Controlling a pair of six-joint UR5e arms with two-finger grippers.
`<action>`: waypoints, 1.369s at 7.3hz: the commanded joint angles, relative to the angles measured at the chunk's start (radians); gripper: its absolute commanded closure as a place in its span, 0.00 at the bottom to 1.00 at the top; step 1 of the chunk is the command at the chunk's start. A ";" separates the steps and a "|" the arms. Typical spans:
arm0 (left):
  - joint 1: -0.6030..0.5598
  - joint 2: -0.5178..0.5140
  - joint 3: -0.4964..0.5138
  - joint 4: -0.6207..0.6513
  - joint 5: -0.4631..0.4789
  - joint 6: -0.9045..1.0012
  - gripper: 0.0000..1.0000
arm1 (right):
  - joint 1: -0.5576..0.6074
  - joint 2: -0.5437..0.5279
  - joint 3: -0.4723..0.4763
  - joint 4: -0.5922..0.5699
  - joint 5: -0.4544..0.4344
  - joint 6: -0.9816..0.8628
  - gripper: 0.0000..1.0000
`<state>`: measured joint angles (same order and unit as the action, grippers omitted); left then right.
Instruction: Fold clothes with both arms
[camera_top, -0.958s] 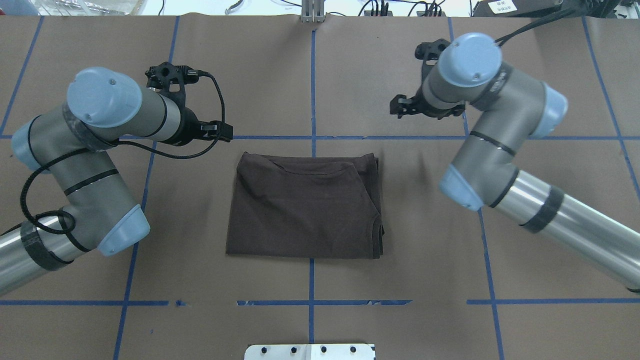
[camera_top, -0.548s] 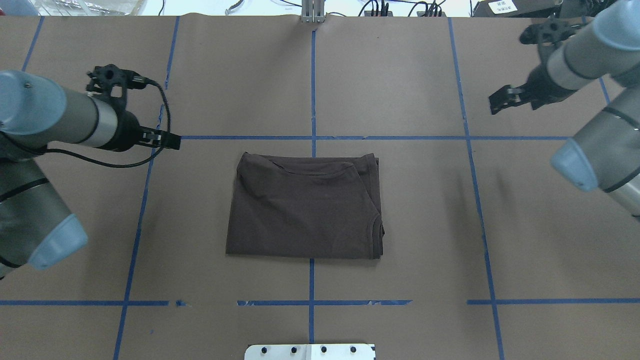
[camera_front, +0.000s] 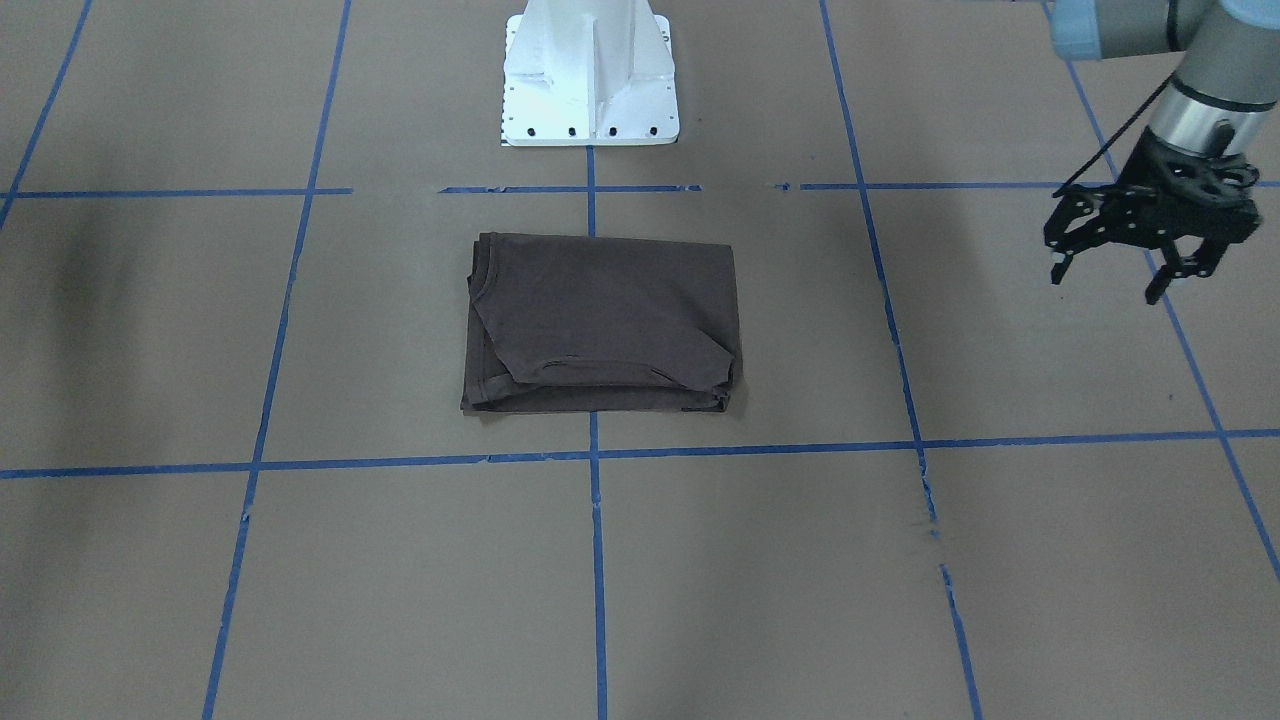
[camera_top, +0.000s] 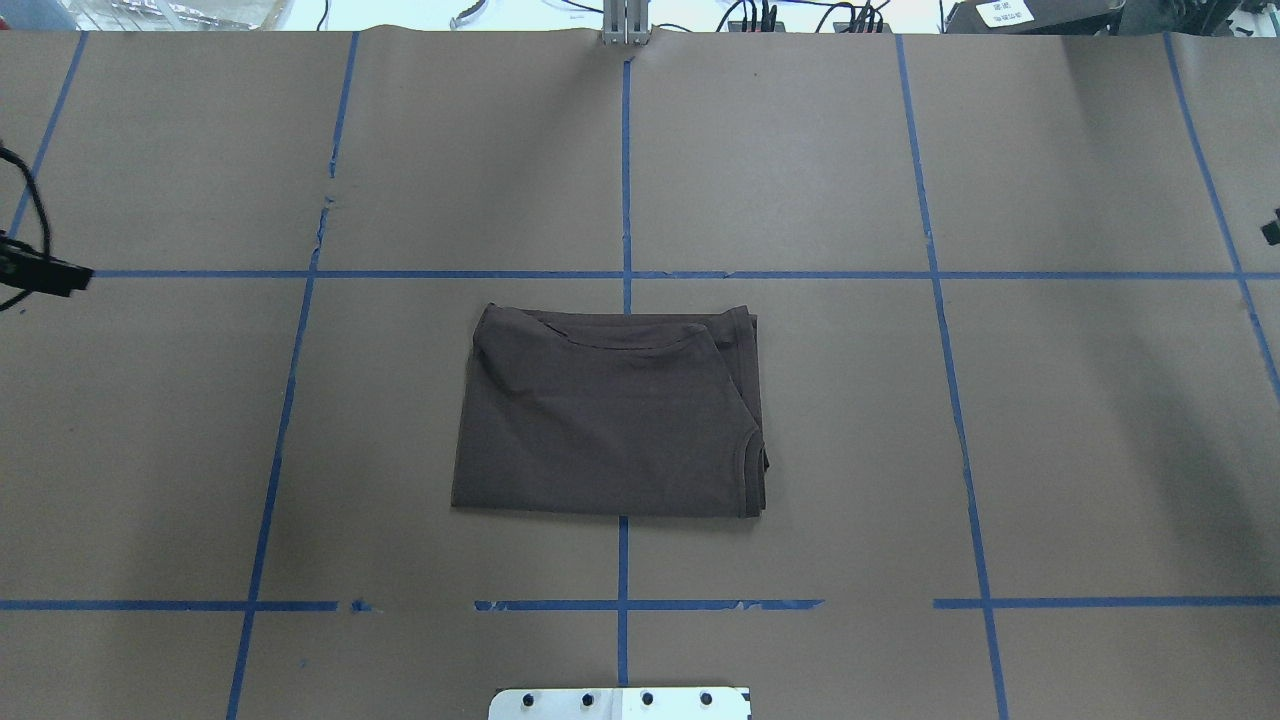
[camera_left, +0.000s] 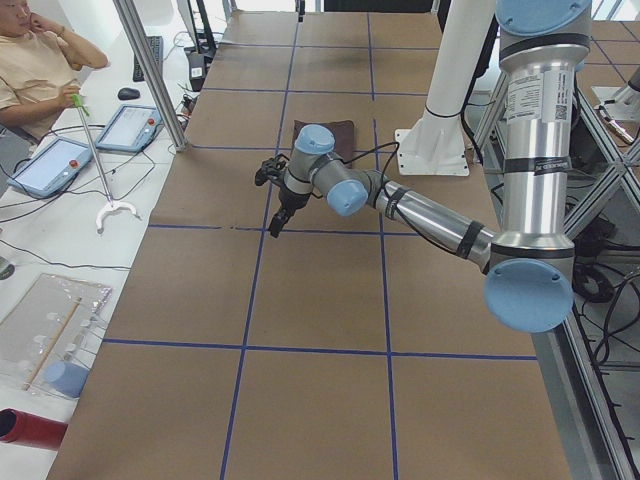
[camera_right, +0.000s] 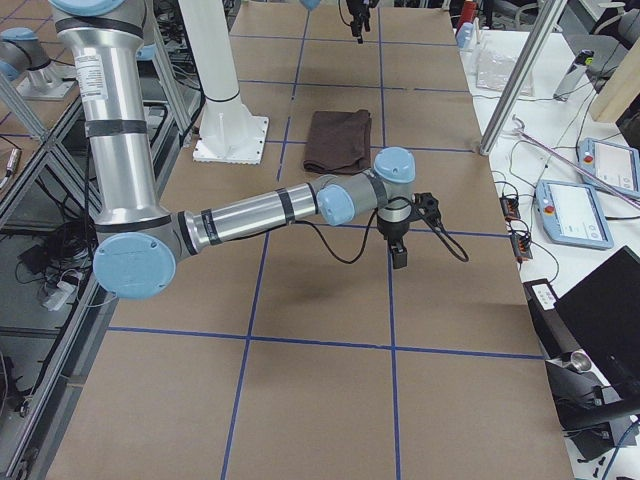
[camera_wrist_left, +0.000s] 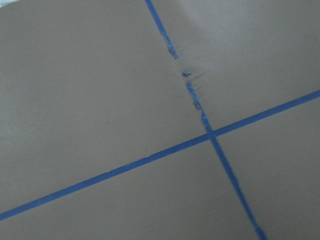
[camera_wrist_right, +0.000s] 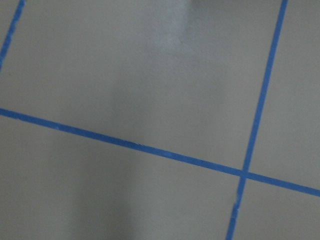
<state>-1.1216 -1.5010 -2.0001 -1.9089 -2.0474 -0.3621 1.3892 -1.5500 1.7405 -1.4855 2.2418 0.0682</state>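
The dark brown T-shirt (camera_top: 605, 415) lies folded into a flat rectangle at the table's middle, collar edge toward the far side; it also shows in the front-facing view (camera_front: 600, 320). Nothing touches it. My left gripper (camera_front: 1107, 280) hangs open and empty above the table, far out to my left of the shirt; only its tip (camera_top: 40, 272) shows at the overhead view's left edge. My right gripper (camera_right: 398, 255) is far out to my right, with just a sliver (camera_top: 1272, 230) in the overhead view; it is open too. Both wrist views show only paper and tape.
Brown paper with a blue tape grid (camera_top: 626, 275) covers the table. The white pedestal base (camera_front: 590, 70) stands at my side of the shirt. A seated operator (camera_left: 35, 70) and tablets (camera_left: 128, 127) are beyond the far edge.
Both arms have swung outward, away from the shirt, and almost left the overhead view. The shirt has not moved.
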 joint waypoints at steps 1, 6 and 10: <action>-0.200 0.082 0.103 0.042 -0.164 0.084 0.00 | 0.028 -0.163 -0.028 0.014 0.005 -0.099 0.00; -0.403 0.108 0.158 0.314 -0.298 0.342 0.00 | 0.120 -0.223 0.138 -0.147 0.075 -0.100 0.00; -0.412 0.119 0.188 0.364 -0.301 0.350 0.00 | 0.119 -0.252 0.162 -0.151 0.025 -0.099 0.00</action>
<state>-1.5312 -1.3879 -1.8191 -1.5612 -2.3452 -0.0145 1.5079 -1.8002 1.9031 -1.6344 2.2571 -0.0317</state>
